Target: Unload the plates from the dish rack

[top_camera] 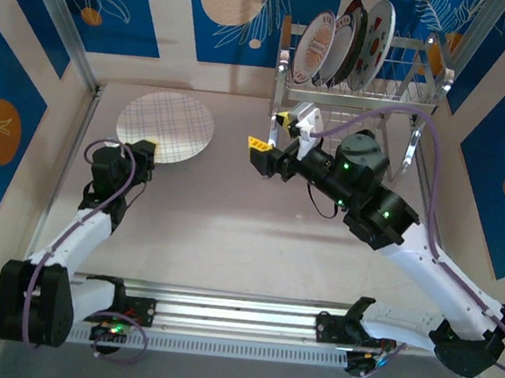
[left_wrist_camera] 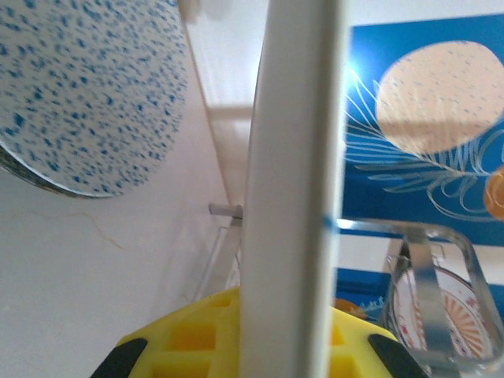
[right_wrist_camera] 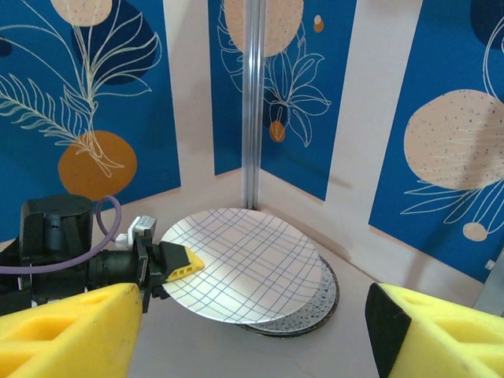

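The left gripper [top_camera: 145,148] is pressed tight on the near rim of the plaid plate [top_camera: 167,124]. Its yellow fingers [left_wrist_camera: 189,342] clamp the rim from both sides, so in its wrist view the plate shows edge-on as a white band running straight out from the jaws. The plate reaches away from the fingertips, tilted, with the gripped side raised. Beneath it, on the table [top_camera: 229,232], lies the speckled grey plate [right_wrist_camera: 324,299], peeking out past the plaid plate's far side. I cannot tell whether the two plates touch.

The right gripper [top_camera: 271,133] stands spread wide, holding and touching nothing, with bare table between its yellow pads [right_wrist_camera: 71,331]. The plaid plate and the left gripper lie well ahead of its fingertips. The dish rack [top_camera: 399,101] stands close on its right side, with at least four plates [top_camera: 347,40] upright in the upper tier.
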Available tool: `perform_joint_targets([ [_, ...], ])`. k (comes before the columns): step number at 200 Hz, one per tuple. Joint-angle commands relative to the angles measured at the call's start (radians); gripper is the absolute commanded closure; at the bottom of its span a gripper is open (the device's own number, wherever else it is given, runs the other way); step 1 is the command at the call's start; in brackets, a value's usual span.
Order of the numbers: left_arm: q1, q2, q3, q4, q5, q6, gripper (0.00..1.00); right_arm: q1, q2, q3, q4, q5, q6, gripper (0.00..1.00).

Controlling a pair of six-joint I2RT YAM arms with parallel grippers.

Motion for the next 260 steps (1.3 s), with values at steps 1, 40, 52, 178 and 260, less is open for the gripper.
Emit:
perform_joint_targets([
  [1, 0.029, 0.038, 0.010, 0.141, 0.015, 0.056, 0.92, 0.008, 0.026, 0.030, 0.038, 0.016, -0.029, 0.24],
  [40, 0.060, 0.136, 0.042, 0.141, 0.023, 0.114, 0.92, 0.008, 0.038, 0.036, 0.025, -0.006, -0.004, 0.24],
  [52, 0.067, 0.165, 0.053, 0.138, 0.030, 0.133, 0.92, 0.007, 0.038, 0.034, 0.024, -0.011, -0.002, 0.24],
  [178, 0.135, 0.451, 0.126, 0.300, 0.107, 0.154, 0.92, -0.001, 0.026, 0.023, 0.006, -0.010, 0.042, 0.24],
  [260, 0.143, 0.541, 0.175, 0.308, 0.123, 0.159, 0.91, 0.000, 0.024, 0.024, -0.007, -0.006, 0.052, 0.24],
])
